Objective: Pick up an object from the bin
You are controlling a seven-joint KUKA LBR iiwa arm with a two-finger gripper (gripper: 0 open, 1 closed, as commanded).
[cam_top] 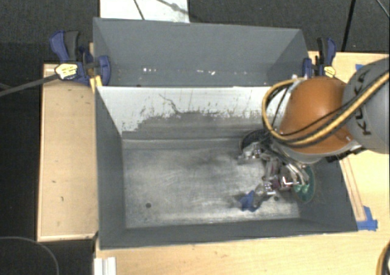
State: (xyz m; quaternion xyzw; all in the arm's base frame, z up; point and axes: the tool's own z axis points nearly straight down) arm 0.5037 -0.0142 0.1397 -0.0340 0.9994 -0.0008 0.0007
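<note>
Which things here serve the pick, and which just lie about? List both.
For the pick:
- pincer
- small blue thing beside the pincer, near the front wall
- grey bin

Lying about:
- green thing just right of the pincer, under the arm

From where I stand, I count three loose things in the one grey bin [183, 170], all close by the single gripper [265, 189]. One small blue piece [248, 202] lies just below and to the left of its tip; I cannot tell whether the two touch. One green thing [306, 189] sits just to the gripper's right, partly hidden under the arm. One dark curved thing [248, 141] lies above the gripper and to its left.
</note>
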